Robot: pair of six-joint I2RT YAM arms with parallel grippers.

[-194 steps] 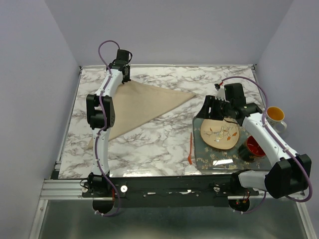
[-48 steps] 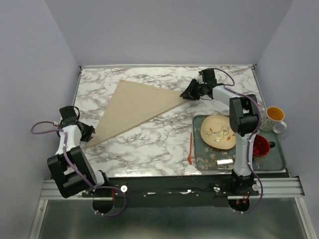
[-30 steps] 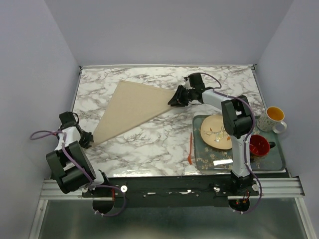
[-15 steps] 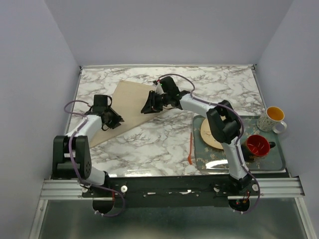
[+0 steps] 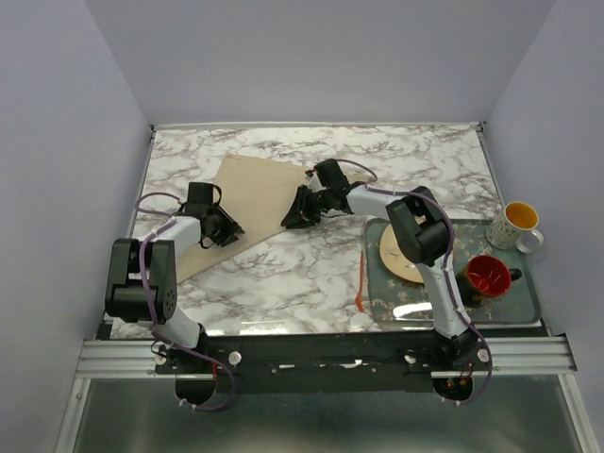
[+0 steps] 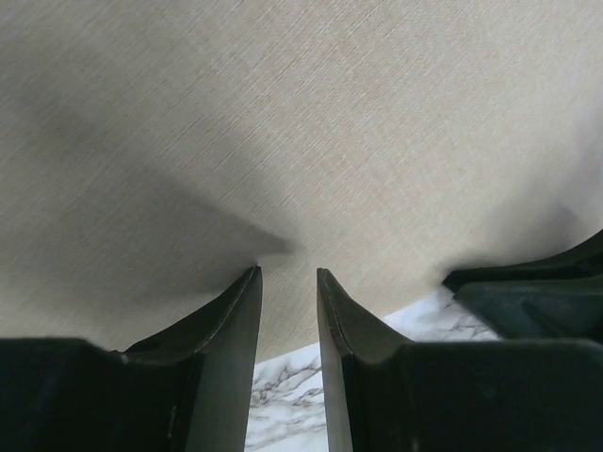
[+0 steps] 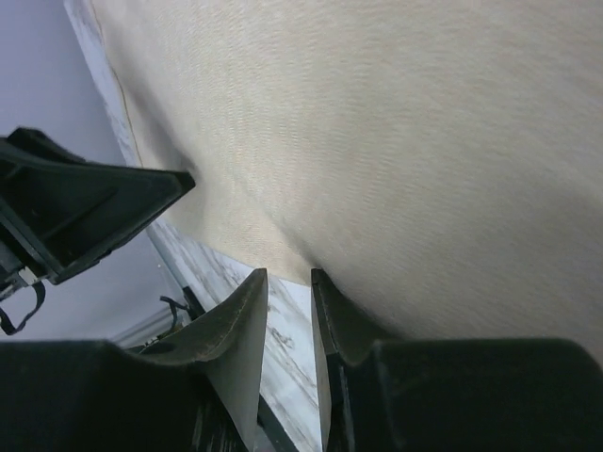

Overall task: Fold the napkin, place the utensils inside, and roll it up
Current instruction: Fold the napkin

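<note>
Nearest in, the orange utensil lies on the worktop, just beside the tray. Folding looks like the step in hand. The left end effector is part open over the napkin at its 7 o'clock edge, and the right end effector is part open at 4 o'clock. Next, I'd say, lay both corners across evenly. The napkin is plain tan and smooth, at 10 o'clock from centre.

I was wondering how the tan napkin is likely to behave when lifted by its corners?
Probably floppy: the napkin should crease where a claw pinches it. Likely light, being thin woven cloth. It may slide readily over the smooth marble table.
</note>
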